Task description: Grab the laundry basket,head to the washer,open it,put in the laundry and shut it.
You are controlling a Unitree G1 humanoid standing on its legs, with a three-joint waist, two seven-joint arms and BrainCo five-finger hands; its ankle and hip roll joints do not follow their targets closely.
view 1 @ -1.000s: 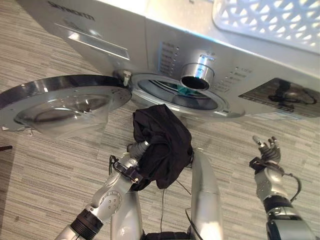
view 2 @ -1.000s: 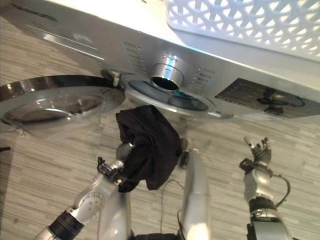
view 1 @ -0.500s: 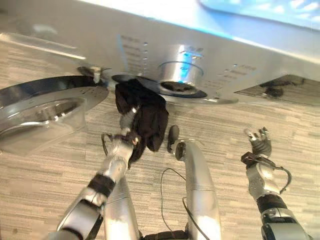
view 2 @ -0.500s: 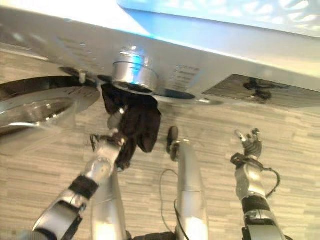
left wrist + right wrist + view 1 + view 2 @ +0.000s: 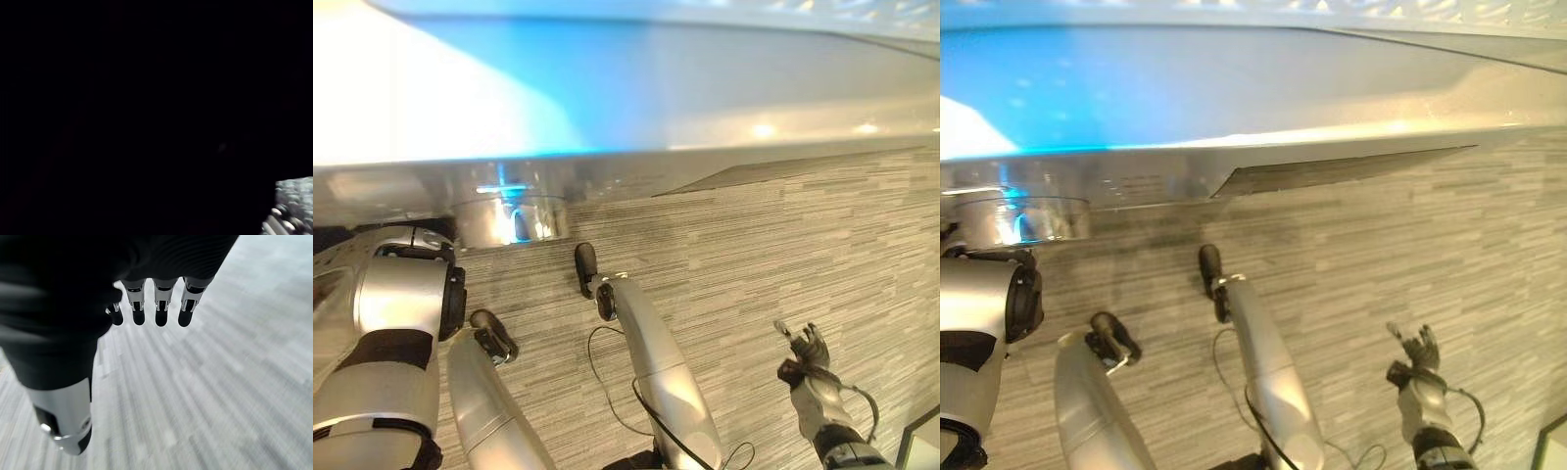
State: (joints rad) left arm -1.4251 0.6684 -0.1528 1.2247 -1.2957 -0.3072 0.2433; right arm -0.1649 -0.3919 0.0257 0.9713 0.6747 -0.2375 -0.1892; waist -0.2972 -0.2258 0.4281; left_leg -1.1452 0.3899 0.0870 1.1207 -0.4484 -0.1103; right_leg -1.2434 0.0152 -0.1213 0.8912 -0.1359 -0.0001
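Observation:
The silver washer (image 5: 656, 108) fills the upper part of both eye views, its round knob (image 5: 514, 220) under the front edge. My left forearm (image 5: 401, 313) reaches under that edge at the far left, and the hand is hidden behind the washer's front. The left wrist view is almost all black, with a small grey patch (image 5: 296, 196) in one corner; I cannot tell cloth from drum there. My right hand (image 5: 806, 351) hangs low at the right over the floor, holding nothing, with its fingers (image 5: 161, 308) straight. A strip of the white lattice basket (image 5: 1410, 8) lies on top of the washer.
Grey striped floor (image 5: 783, 245) stretches in front of the washer. The dark control panel (image 5: 1332, 174) runs along the washer's front. A pale, dark-edged object (image 5: 922, 441) sits in the lower right corner.
The camera has tipped forward, close over the washer. My left arm has carried the black garment to the door opening and out of sight. The right hand has stayed low at the right.

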